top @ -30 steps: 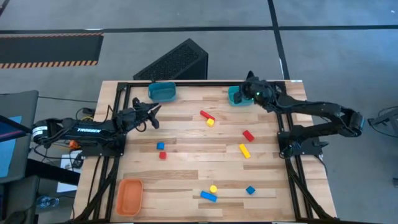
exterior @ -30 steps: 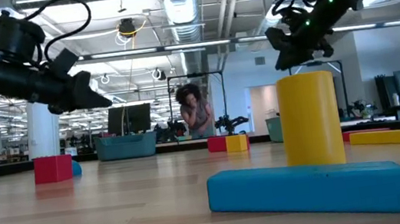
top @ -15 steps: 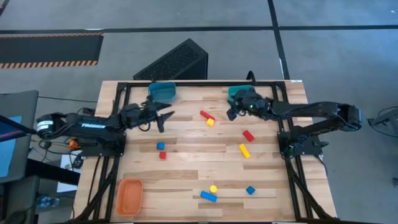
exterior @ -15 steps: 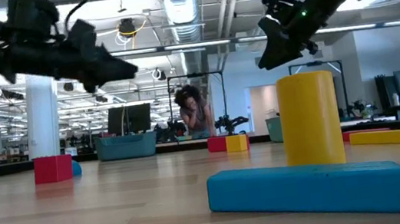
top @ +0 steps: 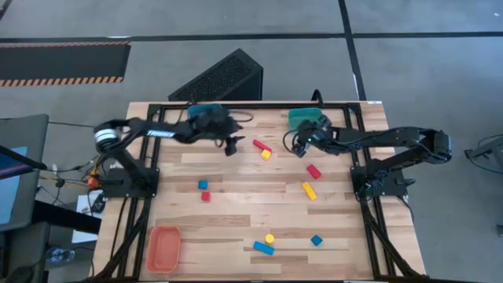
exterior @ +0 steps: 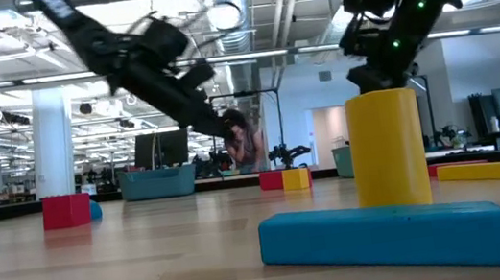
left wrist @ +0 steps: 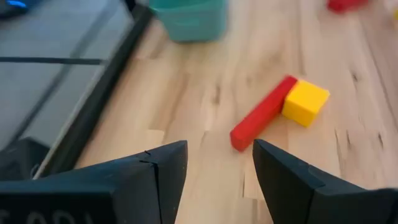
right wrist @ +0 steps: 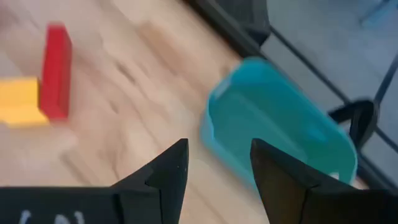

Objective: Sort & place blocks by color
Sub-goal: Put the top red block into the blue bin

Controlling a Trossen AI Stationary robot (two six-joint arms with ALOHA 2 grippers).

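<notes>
Near the desk's far edge, left tool (top: pixel 233 145) hovers, fingers apart and empty, beside small rigid red bar block (top: pixel 262 145) touching yellow cube (top: pixel 266 155). Likely light, stiff; pinch across long sides.

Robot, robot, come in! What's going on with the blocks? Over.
Left gripper open, empty, beside the red bar block. Right gripper open, empty, past its other side. Path clear.
</notes>
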